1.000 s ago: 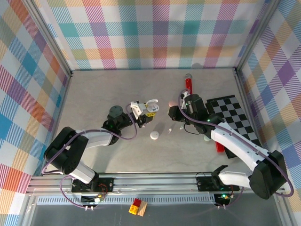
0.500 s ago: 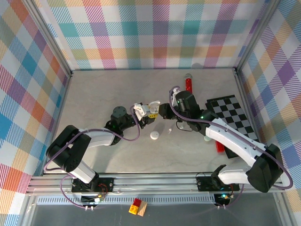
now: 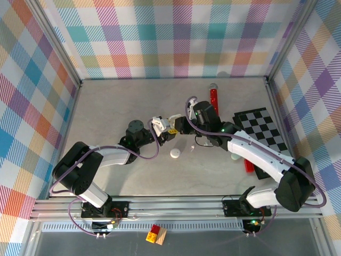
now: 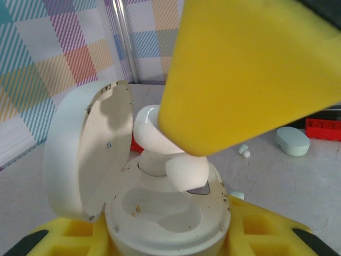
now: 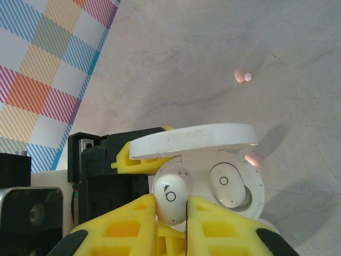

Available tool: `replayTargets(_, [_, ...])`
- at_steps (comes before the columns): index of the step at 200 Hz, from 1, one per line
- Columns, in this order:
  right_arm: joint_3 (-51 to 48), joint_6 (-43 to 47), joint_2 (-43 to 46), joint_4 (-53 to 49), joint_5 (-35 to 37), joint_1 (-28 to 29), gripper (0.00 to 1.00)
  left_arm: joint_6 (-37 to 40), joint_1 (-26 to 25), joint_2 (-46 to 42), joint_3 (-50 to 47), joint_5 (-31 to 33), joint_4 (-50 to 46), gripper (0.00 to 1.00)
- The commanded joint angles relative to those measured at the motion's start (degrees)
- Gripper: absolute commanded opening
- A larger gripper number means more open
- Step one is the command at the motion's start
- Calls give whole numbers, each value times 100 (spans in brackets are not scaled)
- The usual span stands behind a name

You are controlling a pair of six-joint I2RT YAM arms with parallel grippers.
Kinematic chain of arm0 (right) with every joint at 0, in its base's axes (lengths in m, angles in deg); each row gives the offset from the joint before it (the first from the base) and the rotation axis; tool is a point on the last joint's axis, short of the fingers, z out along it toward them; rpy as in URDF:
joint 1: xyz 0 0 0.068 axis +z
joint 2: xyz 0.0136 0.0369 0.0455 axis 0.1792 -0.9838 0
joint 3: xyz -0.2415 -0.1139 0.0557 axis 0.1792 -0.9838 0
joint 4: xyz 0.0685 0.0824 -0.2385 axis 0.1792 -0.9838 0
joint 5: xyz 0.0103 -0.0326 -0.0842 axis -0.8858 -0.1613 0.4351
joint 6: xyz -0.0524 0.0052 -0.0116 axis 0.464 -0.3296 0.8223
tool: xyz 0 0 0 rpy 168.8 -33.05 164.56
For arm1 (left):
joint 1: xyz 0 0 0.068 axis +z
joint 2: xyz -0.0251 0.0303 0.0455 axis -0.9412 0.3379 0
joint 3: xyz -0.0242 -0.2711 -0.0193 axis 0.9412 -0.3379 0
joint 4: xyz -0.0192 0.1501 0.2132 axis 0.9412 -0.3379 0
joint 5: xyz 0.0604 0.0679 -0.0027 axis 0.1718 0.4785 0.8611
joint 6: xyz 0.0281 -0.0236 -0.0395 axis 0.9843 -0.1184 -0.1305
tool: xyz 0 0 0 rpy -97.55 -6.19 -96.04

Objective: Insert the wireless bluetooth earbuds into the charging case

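Our right jaws pinch one earbud (image 5: 170, 194) at the open case (image 5: 213, 136), beside another earbud (image 5: 229, 184) seated in it. Our left jaws clamp the case's base; a pink earbud (image 5: 243, 76) lies on the surface (image 5: 213, 42) beyond the case.

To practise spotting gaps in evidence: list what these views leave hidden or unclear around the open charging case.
1. Left wrist view: the right gripper's yellow finger hides the far side of the charging case.
2. Right wrist view: the held earbud covers its socket; seating depth unclear.
3. Top view: the left gripper and the right one crowd the case; earbuds there are too small.
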Motion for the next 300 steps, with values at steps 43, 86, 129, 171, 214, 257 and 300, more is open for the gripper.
replayTargets(43, [166, 57, -194, 97, -21, 84, 16, 185, -34, -160, 149, -78, -19, 33])
replayTargets(86, [169, 65, -274, 14, -18, 94, 16, 202, -30, -193, 142, -61, -51, 33])
replayTargets(129, [161, 90, -349, -40, 112, 98, 17, 236, -29, -293, 116, -69, -147, 33])
replayTargets(171, [158, 56, -383, 45, -47, 116, 24, 264, -30, -319, 114, -54, -198, 33])
replayTargets(214, [41, 177, -36, -75, 334, 116, 36, 156, -30, -320, 1, -19, 33, 33])
replayTargets(257, [-247, 375, 516, -99, 449, 115, 40, 41, -22, -294, -70, -5, 252, 33])
replayTargets(300, [-473, 407, 1179, -287, 1048, 73, 48, -13, -30, -376, -66, -167, 179, 33])
